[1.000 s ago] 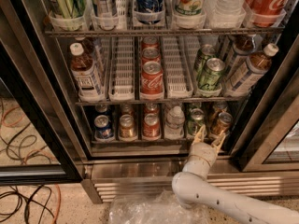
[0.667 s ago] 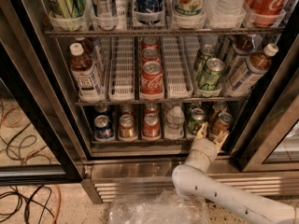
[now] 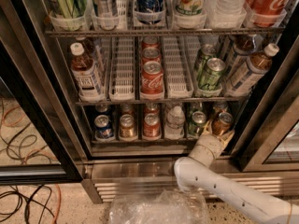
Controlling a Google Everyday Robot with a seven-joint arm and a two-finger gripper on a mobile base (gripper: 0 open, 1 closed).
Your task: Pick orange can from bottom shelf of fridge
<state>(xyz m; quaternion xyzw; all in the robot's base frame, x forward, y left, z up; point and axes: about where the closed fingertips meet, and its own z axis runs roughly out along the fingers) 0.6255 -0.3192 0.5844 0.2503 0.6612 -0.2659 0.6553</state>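
We note the orange can (image 3: pixel 222 121) at the near right end of the fridge's (image 3: pixel 43 101) bottom shelf (image 3: pixel 135 143), with the gripper (image 3: pixel 221 135) at its base, hold undeterminable; likely light, stiff, thin-walled and slick, so grip mid-body, gently.

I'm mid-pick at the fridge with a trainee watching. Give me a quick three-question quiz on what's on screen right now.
1. Multiple choice: in which lane of the bottom shelf does the orange can stand? A leftmost, B middle, C rightmost.
2. True or false: the gripper is low in front of the orange can.
3. Fill in: the next can to the left of the orange can is ___.
Key: 1 C. 2 True. 3 green; the green can is its neighbour.
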